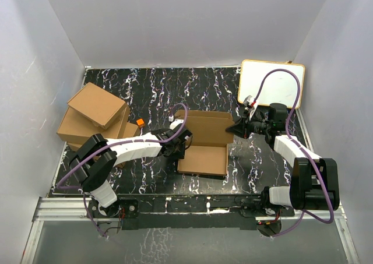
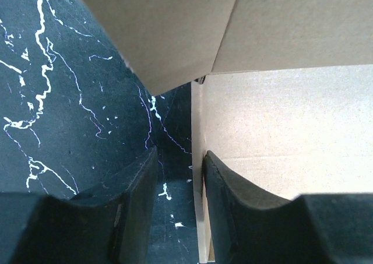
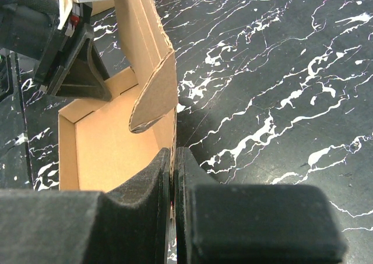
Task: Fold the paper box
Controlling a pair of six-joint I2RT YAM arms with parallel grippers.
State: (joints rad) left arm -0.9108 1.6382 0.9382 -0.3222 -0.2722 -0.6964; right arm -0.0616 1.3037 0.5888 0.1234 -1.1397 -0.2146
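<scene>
The paper box [image 1: 204,156] lay open in the middle of the black marbled table [image 1: 145,89], its tray showing only a bare cardboard floor and its lid panel raised at the far side. The left gripper [image 2: 179,159] had its fingers spread on both sides of the box's left wall. The right gripper [image 3: 173,159] was pressed together, pinching the right wall.

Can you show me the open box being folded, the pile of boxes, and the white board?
paper box [image 1: 203,160], overhead view, flat bottom panel.
pile of boxes [image 1: 96,104], overhead view, top box's lid.
white board [image 1: 275,90], overhead view, white face.
</scene>
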